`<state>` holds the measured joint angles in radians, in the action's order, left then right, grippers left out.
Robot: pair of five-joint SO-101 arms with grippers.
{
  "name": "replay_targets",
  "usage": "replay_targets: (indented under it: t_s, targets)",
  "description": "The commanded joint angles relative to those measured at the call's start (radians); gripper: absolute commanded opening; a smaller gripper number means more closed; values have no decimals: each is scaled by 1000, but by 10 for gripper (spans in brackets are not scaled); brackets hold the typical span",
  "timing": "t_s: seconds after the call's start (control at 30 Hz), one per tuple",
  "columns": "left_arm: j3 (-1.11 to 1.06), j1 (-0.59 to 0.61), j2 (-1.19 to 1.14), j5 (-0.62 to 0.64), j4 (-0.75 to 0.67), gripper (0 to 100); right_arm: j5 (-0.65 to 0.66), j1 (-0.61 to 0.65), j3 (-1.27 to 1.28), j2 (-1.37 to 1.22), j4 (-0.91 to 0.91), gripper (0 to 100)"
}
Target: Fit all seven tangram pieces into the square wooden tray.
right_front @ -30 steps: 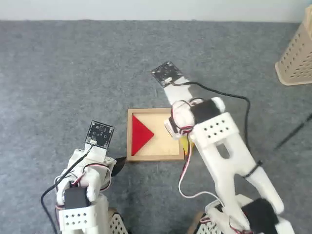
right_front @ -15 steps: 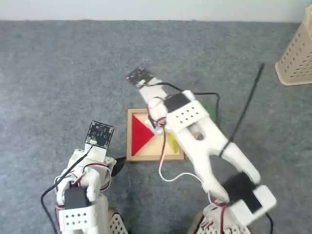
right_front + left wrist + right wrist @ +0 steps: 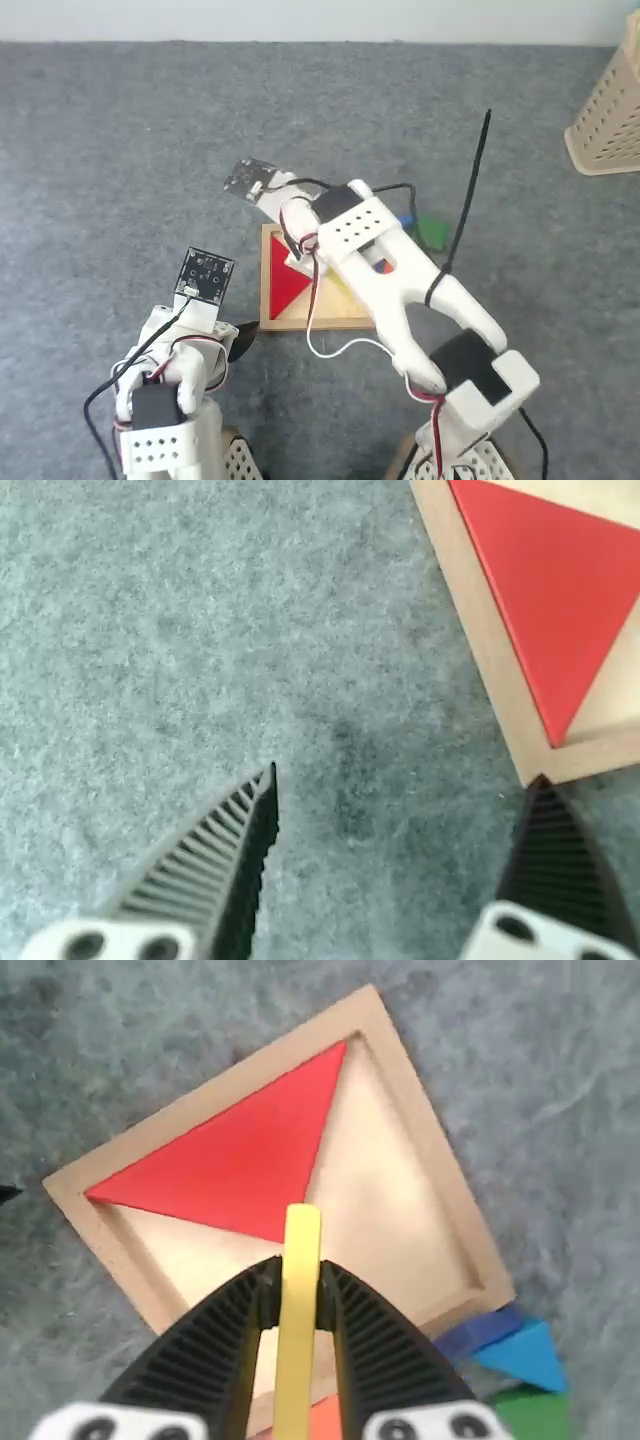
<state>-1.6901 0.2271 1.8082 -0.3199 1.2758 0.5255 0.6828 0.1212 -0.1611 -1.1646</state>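
Note:
The square wooden tray lies mid-table with a large red triangle in its left half. My right gripper hangs above the tray's middle, shut on a yellow piece held on edge. In the right wrist view the red triangle lies against one side of the tray. Blue pieces, a green piece and an orange-red piece lie just outside the tray. My left gripper stands open low over the carpet, beside the tray's near left corner.
A perforated beige basket stands at the far right edge. A green piece and a blue one lie on the grey carpet right of the tray. The right arm's cables hang over the tray's front.
The right arm has swung left from the tray's right side to above its middle, carrying the yellow piece. The left arm has stayed still.

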Motion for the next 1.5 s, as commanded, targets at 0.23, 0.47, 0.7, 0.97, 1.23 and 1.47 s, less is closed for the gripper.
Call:
replay_targets:
  t_s: [0.23,0.47,0.7,0.97,1.23,1.47]
  targets:
    - [5,-5,14,-5,0,353,25,-85,-187,-88,-28,6]
    - [5,-5,14,-5,0,353,-304,-116,-169,62,-133,6]
    - [5,-5,14,-5,0,353,-474,-128,-170,85,-154,6]
    - [5,-5,14,-5,0,353,-264,-125,-170,84,-56,6]
    - [5,-5,14,-5,0,353,-293,-150,-80,188,-22,6]
    - [5,-5,14,-5,0,353,-247,-74,161,407,77,6]
